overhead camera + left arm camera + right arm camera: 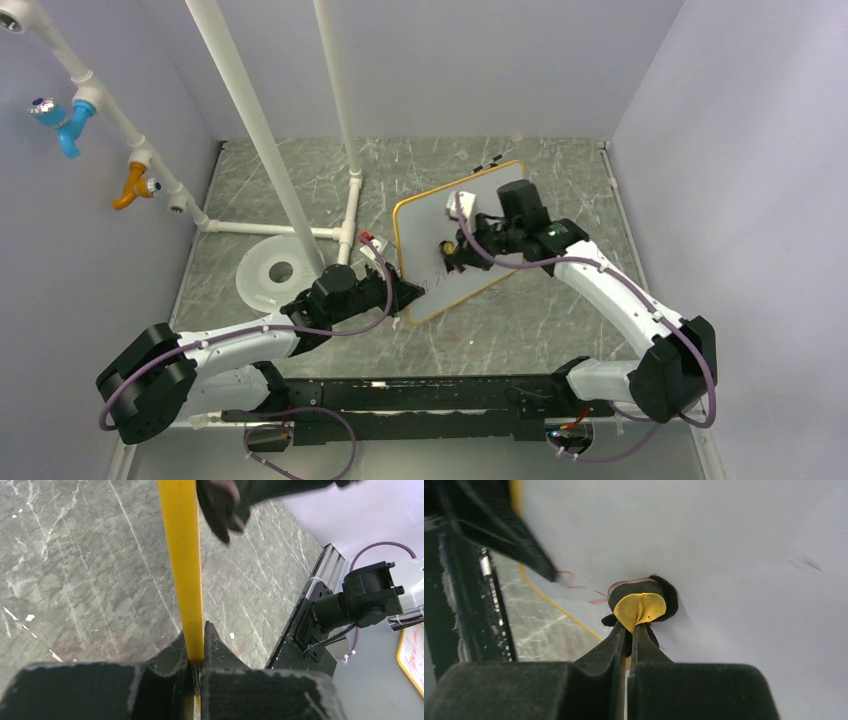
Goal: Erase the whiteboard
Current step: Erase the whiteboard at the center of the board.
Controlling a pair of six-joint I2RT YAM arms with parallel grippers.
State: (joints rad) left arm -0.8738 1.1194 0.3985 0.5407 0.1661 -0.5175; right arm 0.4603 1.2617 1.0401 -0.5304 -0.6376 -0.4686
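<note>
Grips whiteboard (428,250) by its yellow frame (182,555) in clamped left end effector (196,632), propping it tilted over desk (520,325) for steadiness, and presses eraser (640,607), pinched in right end effector (630,630), beside red scrawl (569,577) to wipe it.

Entry, read from above with my bases at 6 o'clock. Table (560,320): carries everything listed. Whiteboard (425,230): at the table's centre, tilted, long axis running from 8 to 2 o'clock. Its edge toward 8 o'clock is pinched between the fingers of my left gripper (405,297), which reaches in from 8 o'clock. My right gripper (455,252): comes over the board from 4 o'clock and is clamped on an eraser (447,248) that touches the board's face near its middle. Disc (275,270): flat on the table at 9 o'clock of the board, apart from it. Pipe frame (352,205): stands between disc and board.
</note>
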